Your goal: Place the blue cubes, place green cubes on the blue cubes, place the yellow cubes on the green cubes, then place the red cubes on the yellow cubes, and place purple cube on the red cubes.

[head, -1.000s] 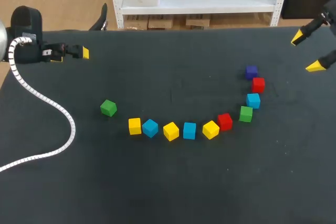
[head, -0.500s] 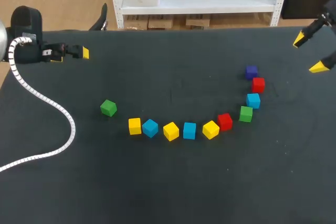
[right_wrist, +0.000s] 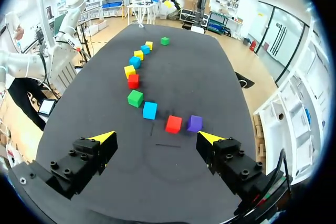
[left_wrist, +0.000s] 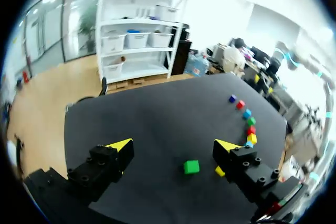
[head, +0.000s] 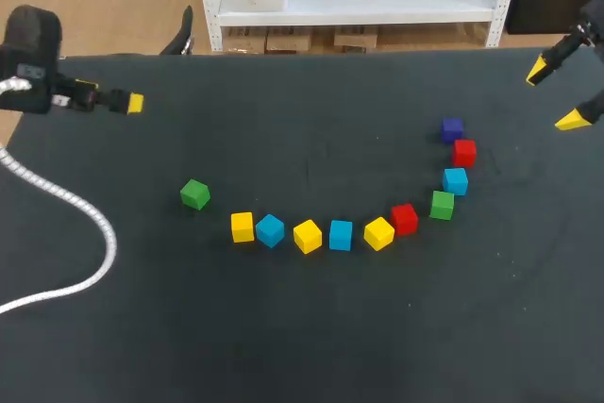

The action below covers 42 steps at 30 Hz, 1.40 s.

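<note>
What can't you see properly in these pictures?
- Head view: the picture's edge cuts off the right gripper; only its yellow-tipped fingers show.
- Left wrist view: a finger of the left gripper half covers one yellow cube and hides the cubes next to it.
- Right wrist view: the farthest green cube is too small to show any detail.

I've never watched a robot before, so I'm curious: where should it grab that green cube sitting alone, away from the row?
From straight above, on two opposite side faces of the lone green cube. It lies flat, slightly turned, free on all sides, so the left hand, likely nearest, should twist to match.
</note>
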### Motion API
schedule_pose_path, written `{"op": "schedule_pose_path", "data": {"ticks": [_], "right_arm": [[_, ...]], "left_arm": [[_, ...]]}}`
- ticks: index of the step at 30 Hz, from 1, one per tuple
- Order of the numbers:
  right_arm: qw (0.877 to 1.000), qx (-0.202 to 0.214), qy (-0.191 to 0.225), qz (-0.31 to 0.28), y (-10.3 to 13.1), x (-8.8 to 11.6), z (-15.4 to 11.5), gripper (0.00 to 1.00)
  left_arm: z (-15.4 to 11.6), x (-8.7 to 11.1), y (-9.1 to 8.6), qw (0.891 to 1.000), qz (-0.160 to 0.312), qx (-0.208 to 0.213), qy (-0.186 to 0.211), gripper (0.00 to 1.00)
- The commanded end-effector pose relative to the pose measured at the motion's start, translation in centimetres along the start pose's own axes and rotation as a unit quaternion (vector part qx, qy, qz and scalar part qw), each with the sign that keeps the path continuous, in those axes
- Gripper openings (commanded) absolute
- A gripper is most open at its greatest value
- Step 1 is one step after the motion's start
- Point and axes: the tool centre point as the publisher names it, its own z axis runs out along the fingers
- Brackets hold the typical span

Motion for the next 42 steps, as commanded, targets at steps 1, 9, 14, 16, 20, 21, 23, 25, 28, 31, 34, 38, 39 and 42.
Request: {"op": "schedule_pose_path", "data": {"ticks": [1, 9, 14, 16, 20, 21, 23, 25, 28, 31, 34, 38, 39, 42], "right_arm": [[1.000, -0.001, -0.001, 0.000, -0.1, 0.0, 0.0, 1.00], [1.000, -0.001, -0.001, 0.000, -0.1, 0.0, 0.0, 1.00], [1.000, -0.001, -0.001, 0.000, -0.1, 0.0, 0.0, 1.00], [1.000, -0.001, -0.001, 0.000, -0.1, 0.0, 0.0, 1.00], [1.000, -0.001, -0.001, 0.000, -0.1, 0.0, 0.0, 1.00], [1.000, -0.001, -0.001, 0.000, -0.1, 0.0, 0.0, 1.00], [1.000, -0.001, -0.001, 0.000, -0.1, 0.0, 0.0, 1.00], [1.000, -0.001, -0.001, 0.000, -0.1, 0.0, 0.0, 1.00], [1.000, -0.001, -0.001, 0.000, -0.1, 0.0, 0.0, 1.00], [1.000, -0.001, -0.001, 0.000, -0.1, 0.0, 0.0, 1.00], [1.000, -0.001, -0.001, 0.000, -0.1, 0.0, 0.0, 1.00], [1.000, -0.001, -0.001, 0.000, -0.1, 0.0, 0.0, 1.00], [1.000, -0.001, -0.001, 0.000, -0.1, 0.0, 0.0, 1.00], [1.000, -0.001, -0.001, 0.000, -0.1, 0.0, 0.0, 1.00]], "left_arm": [[-3.3, 1.1, -0.2, 0.964, 0.223, 0.131, 0.055, 1.00], [-4.6, 2.3, -1.6, 0.927, 0.321, 0.175, 0.085, 1.00], [-4.6, 2.3, -1.6, 0.927, 0.321, 0.175, 0.085, 1.00], [-4.6, 2.3, -1.6, 0.927, 0.321, 0.175, 0.085, 1.00], [-4.6, 2.3, -1.6, 0.927, 0.321, 0.175, 0.085, 1.00], [-4.1, 2.7, -2.0, 0.920, 0.334, 0.177, 0.102, 1.00], [-3.5, 3.3, -3.1, 0.903, 0.373, 0.171, 0.127, 1.00], [-2.8, 3.5, -4.1, 0.898, 0.379, 0.181, 0.130, 1.00], [-1.9, 3.5, -5.6, 0.892, 0.393, 0.174, 0.142, 1.00], [-0.9, 3.2, -7.6, 0.877, 0.419, 0.176, 0.154, 1.00], [0.3, 3.0, -9.6, 0.874, 0.420, 0.176, 0.169, 1.00], [1.8, 3.0, -12.3, 0.869, 0.426, 0.160, 0.194, 1.00], [2.1, 3.1, -12.9, 0.867, 0.430, 0.157, 0.197, 1.00], [3.3, 3.5, -14.7, 0.857, 0.442, 0.153, 0.217, 1.00]]}}
